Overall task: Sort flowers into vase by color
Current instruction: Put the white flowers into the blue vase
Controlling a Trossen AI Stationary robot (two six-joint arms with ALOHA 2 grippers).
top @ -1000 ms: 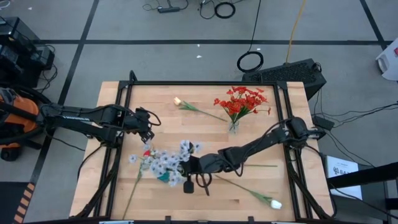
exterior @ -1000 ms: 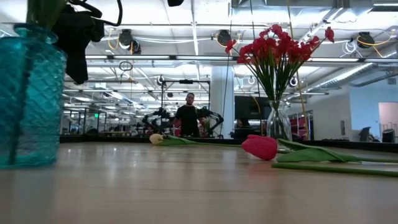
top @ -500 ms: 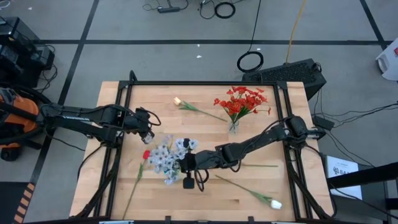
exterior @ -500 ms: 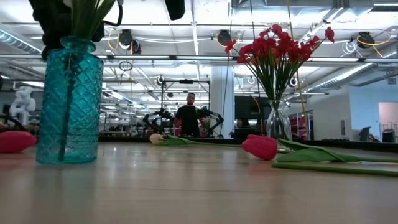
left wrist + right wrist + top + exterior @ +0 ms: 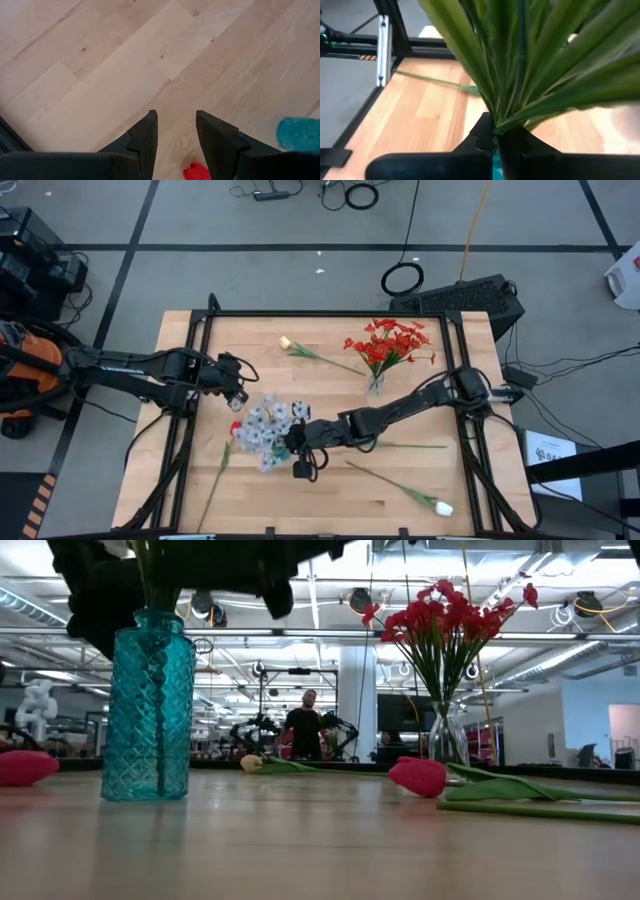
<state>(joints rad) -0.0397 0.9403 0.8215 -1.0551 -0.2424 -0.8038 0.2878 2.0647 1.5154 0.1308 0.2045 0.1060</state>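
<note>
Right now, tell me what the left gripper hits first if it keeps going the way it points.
Most likely the bare wooden table. The left gripper stands open and empty, angled down at the boards. A red tulip and the teal vase lie off to the side.

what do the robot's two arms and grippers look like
Both arms are dark, slim and jointed. The left gripper has two flat black fingers with angled tips. The right gripper is black too. The left arm's base has an orange part; cables trail by the right arm's base.
</note>
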